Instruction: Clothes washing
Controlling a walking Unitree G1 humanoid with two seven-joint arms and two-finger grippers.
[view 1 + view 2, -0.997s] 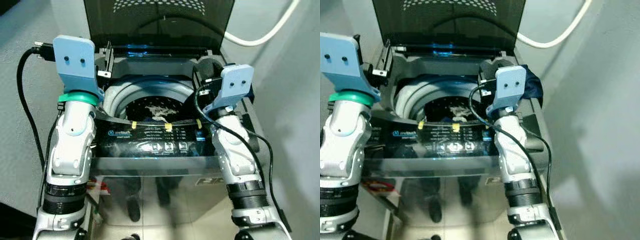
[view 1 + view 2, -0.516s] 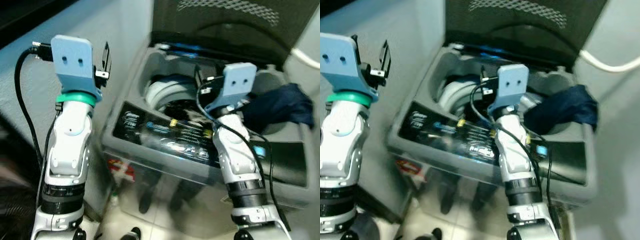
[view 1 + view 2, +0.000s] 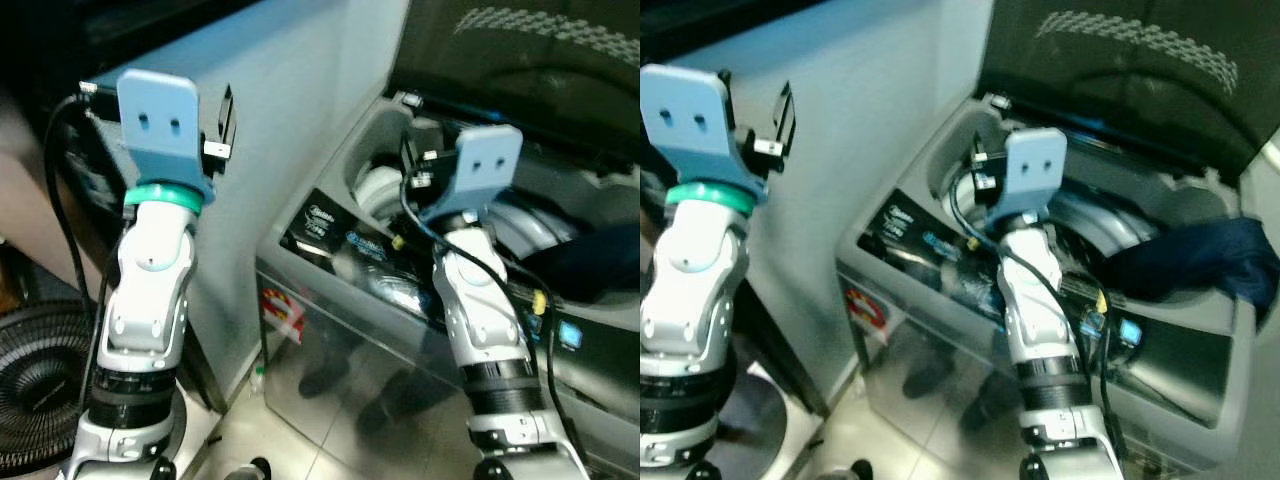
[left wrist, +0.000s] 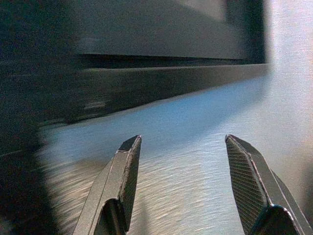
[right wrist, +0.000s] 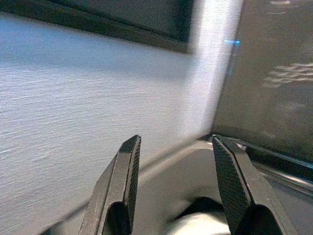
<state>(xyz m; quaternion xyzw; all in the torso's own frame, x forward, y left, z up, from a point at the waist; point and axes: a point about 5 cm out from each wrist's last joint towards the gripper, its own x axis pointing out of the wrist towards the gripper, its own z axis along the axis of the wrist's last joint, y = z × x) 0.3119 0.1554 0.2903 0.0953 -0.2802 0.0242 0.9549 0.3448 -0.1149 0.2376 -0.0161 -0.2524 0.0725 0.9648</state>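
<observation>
Left gripper [image 4: 178,188]: your fingers stand wide apart, holding nothing, raised before the wall [image 3: 290,120], well left of the washer [image 3: 420,330].
Right gripper [image 5: 173,188]: open and empty, over the drum [image 3: 385,190].
Garment [image 3: 1195,262]: dark blue, draped on the washer's rim, right of your right gripper, the nearer one; long axis runs left to right.

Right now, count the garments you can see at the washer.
1. A dark blue garment lies draped over the washing machine's top edge, to the right of the drum opening. More clothes may lie inside the drum, hidden behind the right arm.
</observation>
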